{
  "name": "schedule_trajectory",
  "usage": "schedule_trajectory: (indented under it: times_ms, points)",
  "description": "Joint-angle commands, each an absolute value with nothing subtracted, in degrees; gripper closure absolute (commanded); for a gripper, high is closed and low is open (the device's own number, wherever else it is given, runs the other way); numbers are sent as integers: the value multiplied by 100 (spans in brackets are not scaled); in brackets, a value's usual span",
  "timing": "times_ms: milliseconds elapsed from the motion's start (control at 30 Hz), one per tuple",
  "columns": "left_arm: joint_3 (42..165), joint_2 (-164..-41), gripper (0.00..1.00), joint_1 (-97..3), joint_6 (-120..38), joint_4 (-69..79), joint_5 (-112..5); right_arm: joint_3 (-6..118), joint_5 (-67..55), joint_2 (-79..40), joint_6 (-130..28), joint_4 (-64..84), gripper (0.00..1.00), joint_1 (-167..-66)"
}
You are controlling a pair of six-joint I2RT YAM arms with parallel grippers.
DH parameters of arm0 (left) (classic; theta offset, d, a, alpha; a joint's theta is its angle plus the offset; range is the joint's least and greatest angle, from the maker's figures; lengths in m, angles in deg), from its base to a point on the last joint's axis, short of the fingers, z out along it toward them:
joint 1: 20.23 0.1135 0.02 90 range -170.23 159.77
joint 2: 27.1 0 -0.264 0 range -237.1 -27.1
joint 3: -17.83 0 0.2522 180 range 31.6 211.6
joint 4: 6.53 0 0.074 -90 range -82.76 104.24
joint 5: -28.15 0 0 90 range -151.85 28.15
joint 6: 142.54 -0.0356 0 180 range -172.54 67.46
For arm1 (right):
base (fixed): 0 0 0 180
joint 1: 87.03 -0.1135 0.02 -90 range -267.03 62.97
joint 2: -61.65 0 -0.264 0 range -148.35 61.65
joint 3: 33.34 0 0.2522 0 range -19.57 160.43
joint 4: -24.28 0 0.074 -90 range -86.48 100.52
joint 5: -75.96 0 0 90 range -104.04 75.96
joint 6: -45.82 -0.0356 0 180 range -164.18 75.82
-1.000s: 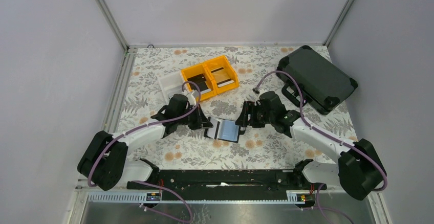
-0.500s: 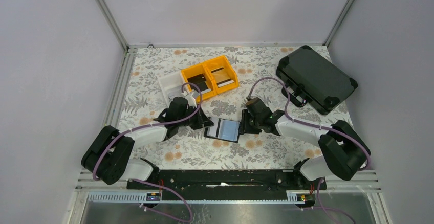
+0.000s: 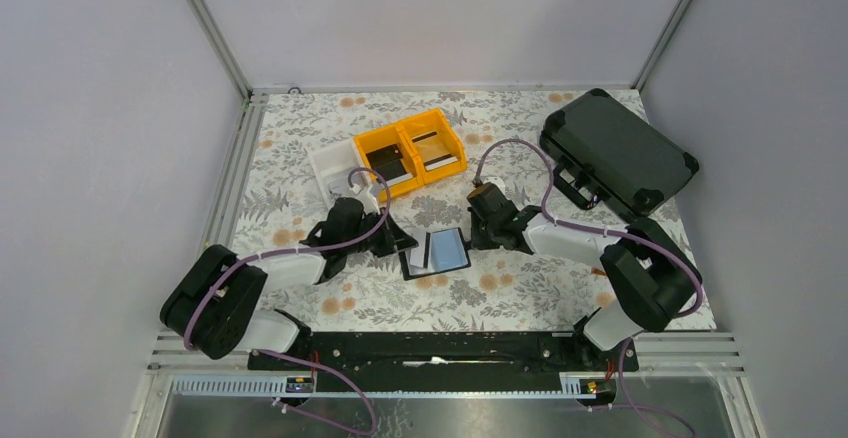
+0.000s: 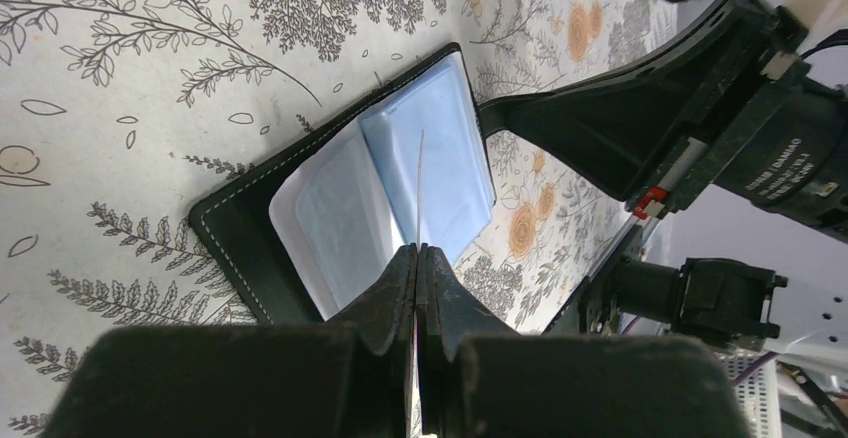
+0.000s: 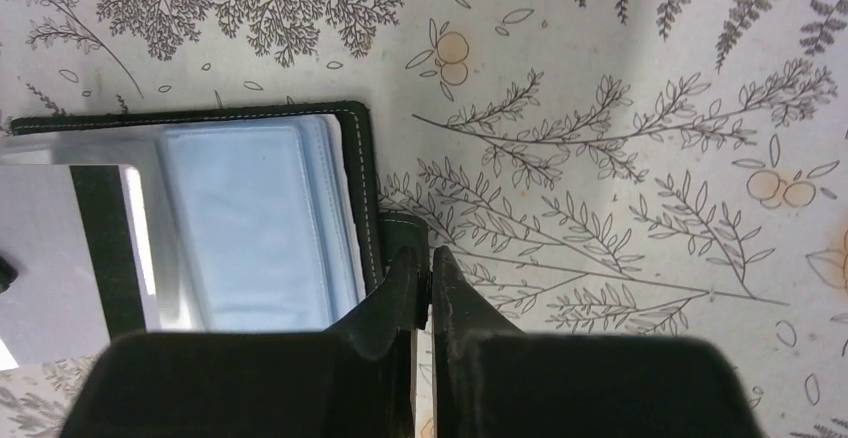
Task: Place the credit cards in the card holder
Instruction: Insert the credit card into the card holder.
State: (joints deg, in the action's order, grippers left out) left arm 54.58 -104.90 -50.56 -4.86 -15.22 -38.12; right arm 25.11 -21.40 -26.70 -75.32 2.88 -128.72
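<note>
Card holder: open on floral bench, light-blue pockets up, lying between the two arms. Left gripper: clamped on one credit card, held on edge above the open pockets; contact with a pocket not discernible. Right gripper: pinched shut on holder's small tab at right edge. Spare cards: in yellow bin behind.

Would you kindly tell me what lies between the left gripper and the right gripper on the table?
The open card holder lies between the left gripper and right gripper, clearest in the top external view.
</note>
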Motion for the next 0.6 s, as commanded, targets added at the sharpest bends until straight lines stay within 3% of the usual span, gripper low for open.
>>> schedule_trajectory:
  times_ms: [0,567]
  points:
    - [5184,-10625,100,-5056,186,-2514,-4035,2752,-2371,-2818,-7143,479,100,-12877]
    - [4169,-10407,100,-5415,1843,-4017,-5323,2705,-2311,-2899,-7406,495,100,-12883]
